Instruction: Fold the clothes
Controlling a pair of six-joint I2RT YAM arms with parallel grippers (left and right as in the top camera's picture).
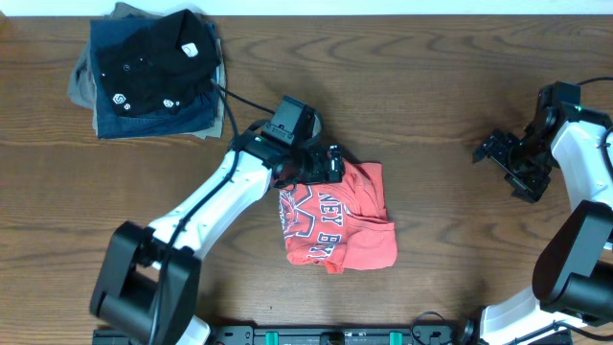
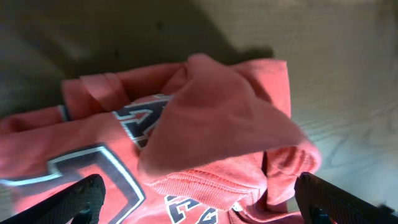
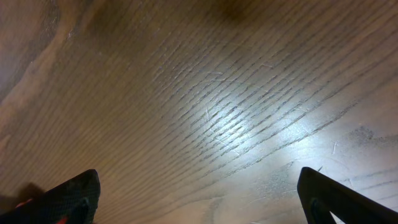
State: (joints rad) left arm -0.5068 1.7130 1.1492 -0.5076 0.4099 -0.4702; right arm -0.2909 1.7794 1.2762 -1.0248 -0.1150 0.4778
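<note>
Overhead view with both wrist views: the T-shirt stage of the folding task, late in the sequence.

The left gripper (image 1: 321, 165) hangs with its jaws spread wide and nothing between them. The red-orange T-shirt (image 1: 340, 225) lies directly beneath and just ahead of its fingertips. In the left wrist view the cloth fills the gap between the two fingers (image 2: 81, 199) without either one pinching it.

The shirt lies in a rumpled, uneven heap on the table (image 1: 431, 77), with the printed lettering facing up. A loose flap of plain cloth (image 2: 211, 118) is turned over the lettering at the edge nearest the left gripper. Below that flap the hem bunches in soft rolls rather than a flat crease.

The right gripper (image 1: 512, 163) is likewise fully open and empty. It hovers over bare wood, well apart from the shirt, and its wrist view shows only tabletop between the fingers.

Behind the left arm, at the far corner, sits a stack of folded garments (image 1: 144, 105) topped by a black shirt (image 1: 153, 57).

Judged from this layout, the main folds are still to be made. What probably remains is flattening the shirt, folding it, and perhaps moving it to the stack.
</note>
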